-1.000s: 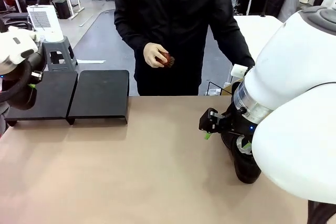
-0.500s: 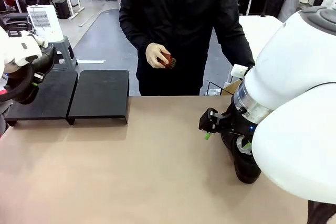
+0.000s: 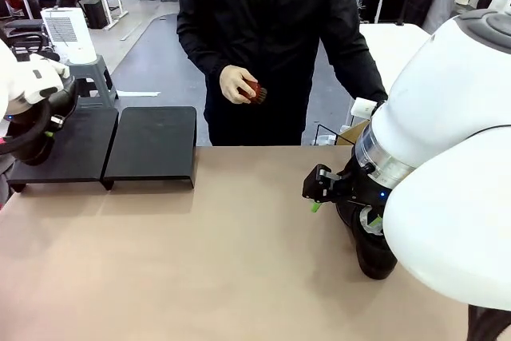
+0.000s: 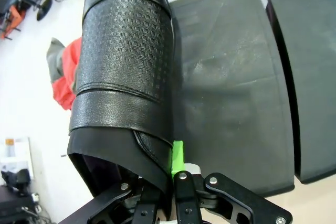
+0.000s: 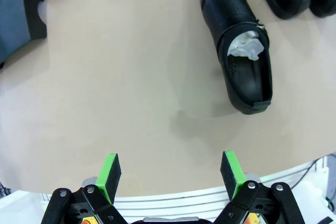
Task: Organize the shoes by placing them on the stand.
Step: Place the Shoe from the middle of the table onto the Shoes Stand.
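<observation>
Left hand [image 4: 167, 170] is clamped on the heel rim of a shoe [image 4: 126, 61]. Its long axis runs straight out from my fingers, toe away, along the outer edge of the stand [image 4: 231, 93]. I reckon it needs a sideways shift. Right hand [image 5: 170, 174] is wide and empty, with a second shoe [image 5: 236, 61] ahead on the surface [image 5: 131, 77].

held shoe [image 4: 126, 61]: textured black, heel rim in left end effector [image 4: 170, 156], aloft by stand [image 3: 152, 141] | loose shoe [image 5: 236, 40]: sole-down on counter [image 5: 131, 77], paper-stuffed | stand: two matte black sections
</observation>
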Robot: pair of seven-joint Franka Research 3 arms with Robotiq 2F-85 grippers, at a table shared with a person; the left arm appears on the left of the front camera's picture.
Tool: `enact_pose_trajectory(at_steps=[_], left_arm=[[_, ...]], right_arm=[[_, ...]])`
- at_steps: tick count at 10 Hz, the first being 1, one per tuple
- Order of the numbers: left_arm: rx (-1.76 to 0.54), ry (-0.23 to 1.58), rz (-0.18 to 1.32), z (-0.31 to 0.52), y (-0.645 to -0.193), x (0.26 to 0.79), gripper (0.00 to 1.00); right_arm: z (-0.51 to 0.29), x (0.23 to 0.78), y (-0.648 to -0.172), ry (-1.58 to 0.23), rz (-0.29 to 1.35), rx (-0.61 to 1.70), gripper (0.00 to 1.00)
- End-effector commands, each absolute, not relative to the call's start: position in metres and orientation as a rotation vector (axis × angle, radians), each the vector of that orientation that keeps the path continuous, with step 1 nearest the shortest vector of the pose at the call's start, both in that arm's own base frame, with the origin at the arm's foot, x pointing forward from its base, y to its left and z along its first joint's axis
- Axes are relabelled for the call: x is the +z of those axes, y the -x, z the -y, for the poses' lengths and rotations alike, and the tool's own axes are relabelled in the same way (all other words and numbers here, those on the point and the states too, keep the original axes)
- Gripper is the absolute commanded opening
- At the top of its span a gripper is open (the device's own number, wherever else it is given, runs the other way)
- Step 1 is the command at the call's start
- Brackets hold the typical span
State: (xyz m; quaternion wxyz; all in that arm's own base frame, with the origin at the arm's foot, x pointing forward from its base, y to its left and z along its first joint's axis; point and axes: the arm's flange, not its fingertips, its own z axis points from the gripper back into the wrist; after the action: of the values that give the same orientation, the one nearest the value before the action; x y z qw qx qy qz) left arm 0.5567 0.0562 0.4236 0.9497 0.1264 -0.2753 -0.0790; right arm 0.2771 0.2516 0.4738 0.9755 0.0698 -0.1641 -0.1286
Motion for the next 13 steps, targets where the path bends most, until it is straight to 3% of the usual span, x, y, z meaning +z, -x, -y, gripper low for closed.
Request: enact_pose_trajectory(at_steps=[1, 6, 7, 12, 13], left_arm=[[-0.096, -0.261, 0.560, -0.061, -0.561, 0.421, 0.00], [-0.022, -0.241, 0.587, -0.068, -0.565, 0.406, 0.00], [-0.026, -0.239, 0.579, -0.068, -0.567, 0.404, 0.06], [-0.021, -0.244, 0.595, -0.069, -0.569, 0.407, 1.00], [-0.006, -0.243, 0.586, -0.069, -0.567, 0.411, 1.00]], right_arm=[[-0.252, 0.474, -0.281, -0.158, 0.333, -0.252, 1.00], [-0.252, 0.474, -0.281, -0.158, 0.333, -0.252, 1.00], [-0.252, 0.474, -0.281, -0.158, 0.333, -0.252, 1.00], [-0.252, 0.474, -0.281, -0.158, 0.333, -0.252, 1.00], [-0.252, 0.474, -0.281, -0.158, 0.333, -0.252, 1.00]])
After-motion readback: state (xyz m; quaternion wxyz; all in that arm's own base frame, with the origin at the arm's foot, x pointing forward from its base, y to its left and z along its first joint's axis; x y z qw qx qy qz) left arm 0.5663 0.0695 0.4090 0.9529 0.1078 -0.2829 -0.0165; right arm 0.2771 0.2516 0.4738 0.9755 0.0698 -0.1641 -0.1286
